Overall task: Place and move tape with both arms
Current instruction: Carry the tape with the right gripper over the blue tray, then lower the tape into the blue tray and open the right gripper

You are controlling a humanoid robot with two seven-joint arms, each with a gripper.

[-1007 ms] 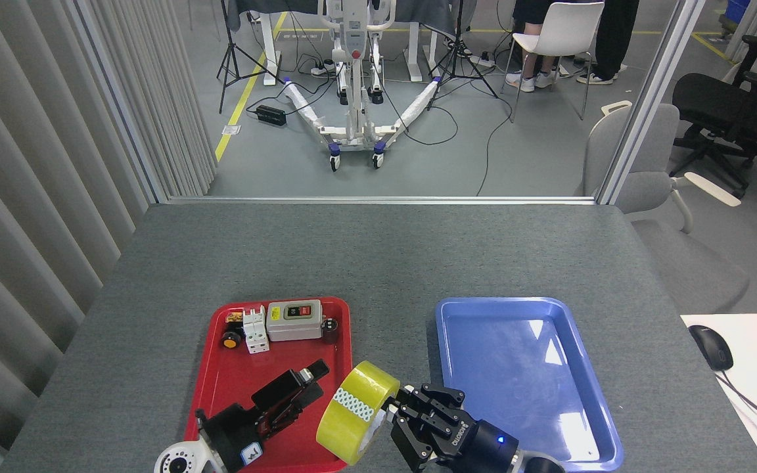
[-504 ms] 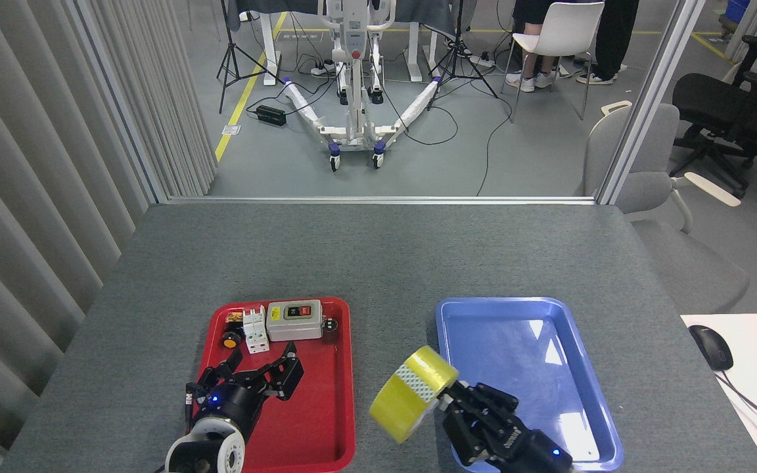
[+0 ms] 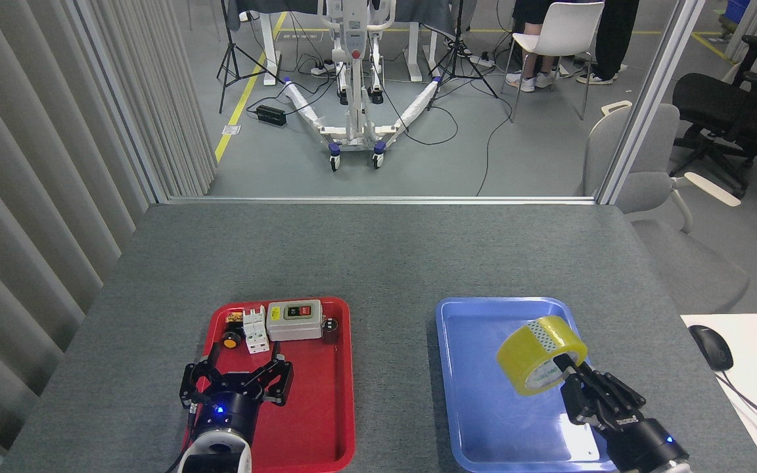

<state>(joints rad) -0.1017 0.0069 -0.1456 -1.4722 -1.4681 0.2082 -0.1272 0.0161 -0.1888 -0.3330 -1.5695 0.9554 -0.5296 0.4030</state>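
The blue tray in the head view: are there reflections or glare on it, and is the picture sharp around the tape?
Head view: the blue tray is glossy and shows a white glare patch, near its near right corner; the tape, held over it by the right gripper, looks sharp, without motion blur; the red tray shows little glare.

Tape (image 3: 541,354): carried rightward by the right gripper (image 3: 579,381), from the gap between the two trays to a position over the blue tray (image 3: 464,394); roll now tipped so its white core faces the camera, jaws clamped on its rim. Left gripper (image 3: 237,381): drawn back from the roll toward the near-left part of the red tray (image 3: 332,420); jaws now spread wide, holding nothing, blue light showing.
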